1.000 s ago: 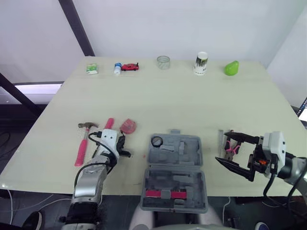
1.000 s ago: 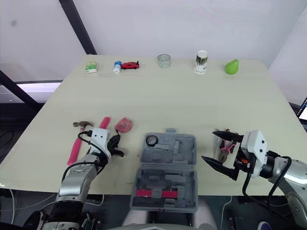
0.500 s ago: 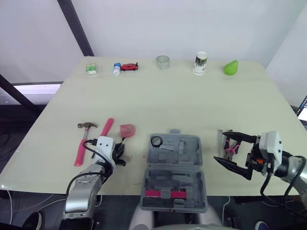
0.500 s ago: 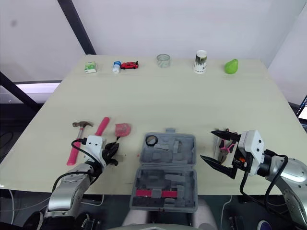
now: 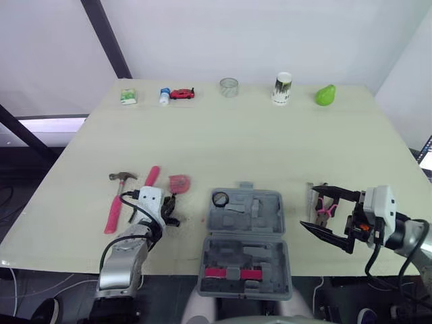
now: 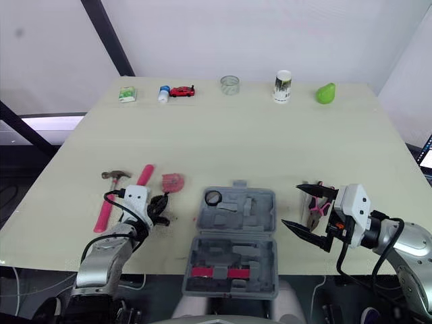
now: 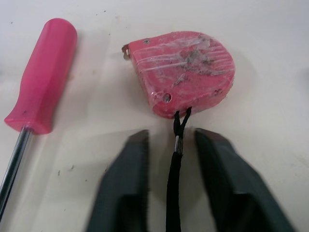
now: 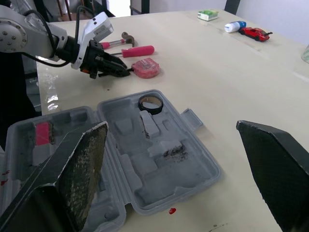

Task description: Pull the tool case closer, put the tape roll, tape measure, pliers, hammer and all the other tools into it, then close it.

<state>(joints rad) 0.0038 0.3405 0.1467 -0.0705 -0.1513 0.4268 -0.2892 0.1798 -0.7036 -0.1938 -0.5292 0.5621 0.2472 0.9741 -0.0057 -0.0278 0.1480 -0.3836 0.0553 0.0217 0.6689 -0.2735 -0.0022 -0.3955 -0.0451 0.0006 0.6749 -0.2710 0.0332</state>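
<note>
Grey tool case point(image 5: 267, 206) open, tape roll point(image 5: 221, 199) inside, pink tape measure point(image 5: 179, 182), hammer point(image 5: 115, 208), pliers point(image 5: 323, 207) outside

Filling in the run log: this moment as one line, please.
left gripper open astride black strap of pink tape measure | right gripper open near pink-handled pliers | grey plastic tool case open, black tape roll inside

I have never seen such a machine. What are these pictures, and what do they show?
This is a humanoid robot with two arms, each ending in a two-fingered end effector. The two wide pictures come from cameras in its head, looking down at a table; the two close ones come from its wrists. On the table lie an open case with a tape roll inside, a hammer, a screwdriver, a tape measure and pliers. The left end effector is open near the tape measure; the right end effector is open near the pliers. Nothing is held.
</note>
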